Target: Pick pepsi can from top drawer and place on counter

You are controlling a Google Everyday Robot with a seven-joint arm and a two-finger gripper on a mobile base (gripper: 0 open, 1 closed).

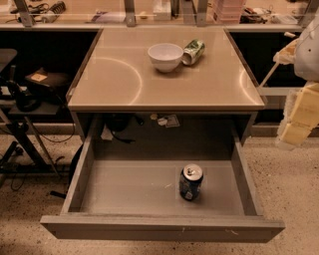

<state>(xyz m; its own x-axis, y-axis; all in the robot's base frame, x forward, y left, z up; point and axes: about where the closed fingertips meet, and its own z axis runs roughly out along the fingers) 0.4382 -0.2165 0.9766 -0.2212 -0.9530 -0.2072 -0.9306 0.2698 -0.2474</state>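
Camera view: pepsi can (191,182) stands upright on the flat bottom of the top drawer (129,187), silver lid w/ pull tab facing up, dark blue side w/ whitish marks. It sits right of centre, nearer the drawer's right wall than the left, touching neither wall, roughly midway btwn the front panel and the shadowed back. Drawer is pulled fully out toward the camera, plain front panel at the bottom of the pic; the can is the only item seen on its bottom. Above it the counter (199,84), tan, glossy, w/ curved light reflections left and right. On the counter's far part: white bowl (165,56), upright, approx centre; green can (193,51) lying on its side just right of the bowl, touching or nearly so, can't tell which. Under the counter, behind the drawer, a few small scraps (167,120) and a dark cable. Gripper (298,117) is at the pic's right edge, cream-coloured blocky shape, off the table's right side, about level w/ the counter edge, well apart from the pepsi can and holding nothing visible; whether it's open or closed: can't tell. Speckled floor (289,199) around the table; dark stand w/ gear (30,84) to the left; cluttered ledge (149,15) behind.
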